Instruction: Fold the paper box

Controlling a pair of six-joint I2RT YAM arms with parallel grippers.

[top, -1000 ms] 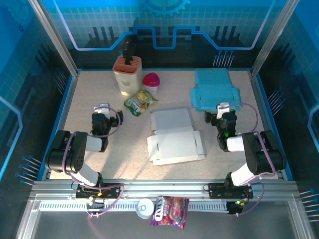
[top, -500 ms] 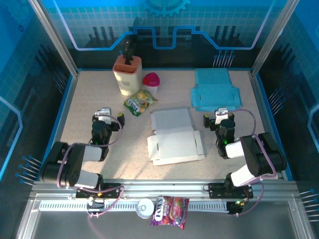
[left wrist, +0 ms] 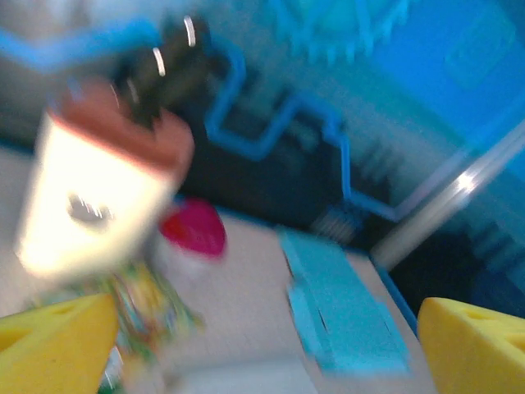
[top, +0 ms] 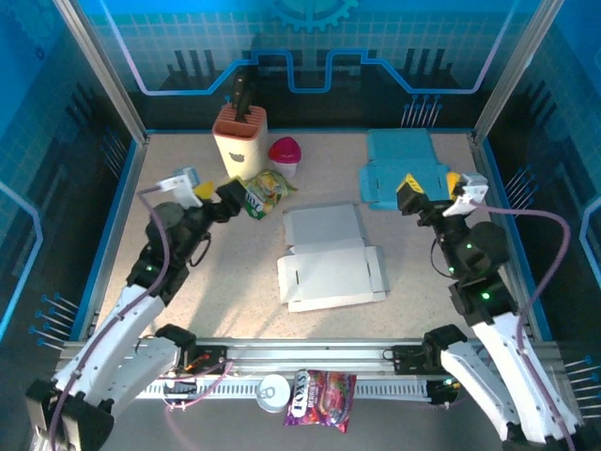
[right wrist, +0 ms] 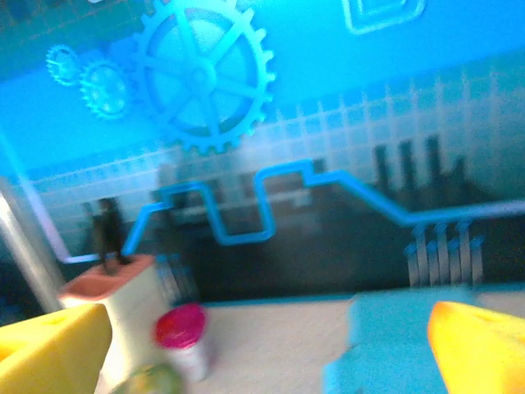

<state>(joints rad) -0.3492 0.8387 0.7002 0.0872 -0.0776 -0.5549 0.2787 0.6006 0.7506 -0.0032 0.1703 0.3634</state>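
left jaws: wide open, holding nothing, upper left beside snack bag (top: 264,193) | right jaws: wide open, holding nothing, upper right over blue flat box (top: 399,167) | white paper box (top: 331,258): unfolded flat, centre of desk (top: 235,282), apart from both

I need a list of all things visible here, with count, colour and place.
white paper box: 1, white, flat, table centre.
blue paper box: 1, blue, flat, far right.
knife block: 1, beige, far left-centre.
lidded cup: 1, pink lid, beside knife block.
snack bag: 1, green-yellow, before knife block.
candy bag: 1, purple-red, front rail.
round can: 1, white, front rail.
left gripper: 1, yellow fingertips, open, near snack bag.
right gripper: 1, yellow fingertips, open, by blue paper box.
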